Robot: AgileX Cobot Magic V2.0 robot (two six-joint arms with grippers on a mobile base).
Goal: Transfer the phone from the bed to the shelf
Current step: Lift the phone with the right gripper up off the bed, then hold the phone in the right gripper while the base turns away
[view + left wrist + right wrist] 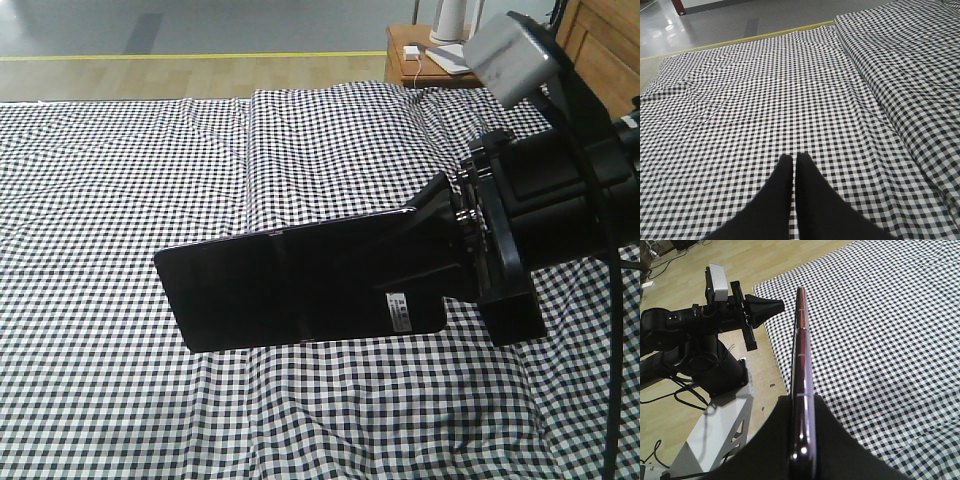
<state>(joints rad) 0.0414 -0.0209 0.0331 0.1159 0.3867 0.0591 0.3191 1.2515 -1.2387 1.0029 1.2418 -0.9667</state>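
My right tool [801, 407] clamps one end of the phone [280, 285], which juts ahead of it, seemingly clear of the bed [120, 150] below, ready for the shelf, while my left tool [795, 165] is closed and empty.

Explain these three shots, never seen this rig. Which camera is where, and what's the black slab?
It is a robot with two arms, each ending in a two-finger gripper with a camera on the wrist.

The exterior front view looks across the bed, covered in a black-and-white checked sheet. The black slab is a phone, clamped at one end by the right gripper and apparently held just clear of the sheet. A small brown nightstand stands behind the bed.

The left wrist view looks along the left gripper. Its fingers are shut and hold nothing, with only sheet below.

The right wrist view shows the same phone edge-on between the right gripper's fingers, with the left arm in the background, over the floor beside the bed.
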